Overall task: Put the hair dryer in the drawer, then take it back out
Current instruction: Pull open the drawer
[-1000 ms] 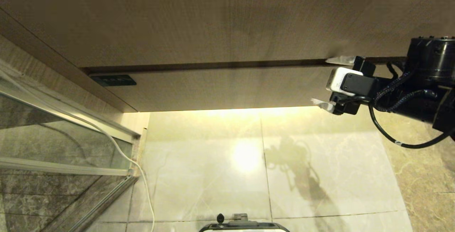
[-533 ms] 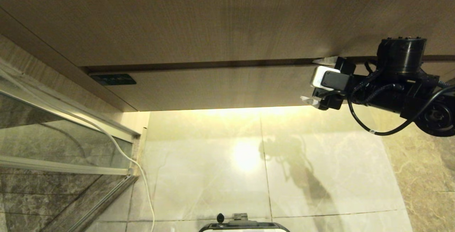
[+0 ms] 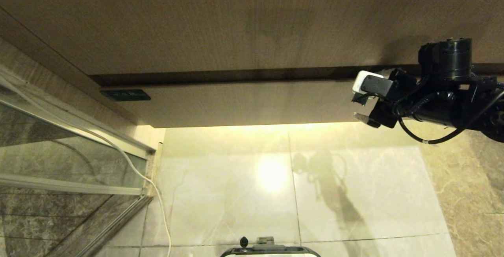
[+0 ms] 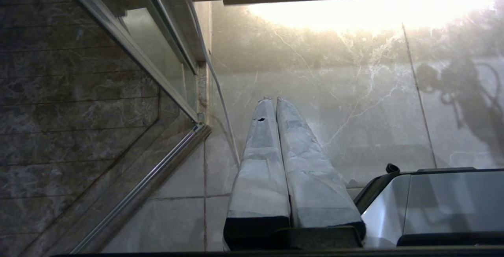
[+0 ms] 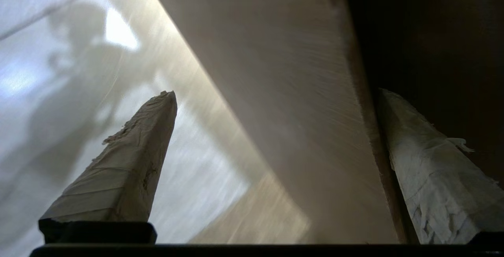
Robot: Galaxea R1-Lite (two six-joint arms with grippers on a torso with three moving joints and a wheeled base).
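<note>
Drawer [image 3: 244, 101] front shows in the head view as a long wood-grain band under the counter [image 3: 236, 17] edge, with a dark gap line between them; below it a lit marble floor [image 3: 275, 194] is seen. Right tool [image 3: 364, 105] stands at the right end of the drawer front, its taped fingers [image 5: 130, 162] spread wide and holding nothing; in the right wrist view one finger lies below the lower edge of the front and the other sits in the dark gap above it, so the front is between them; contact I cannot tell. Left tool [image 4: 275, 103] hangs low over the floor beside the glass shower door [image 4: 130, 52], with both fingers pressed together and empty. Hair dryer is seen in no view.
</note>
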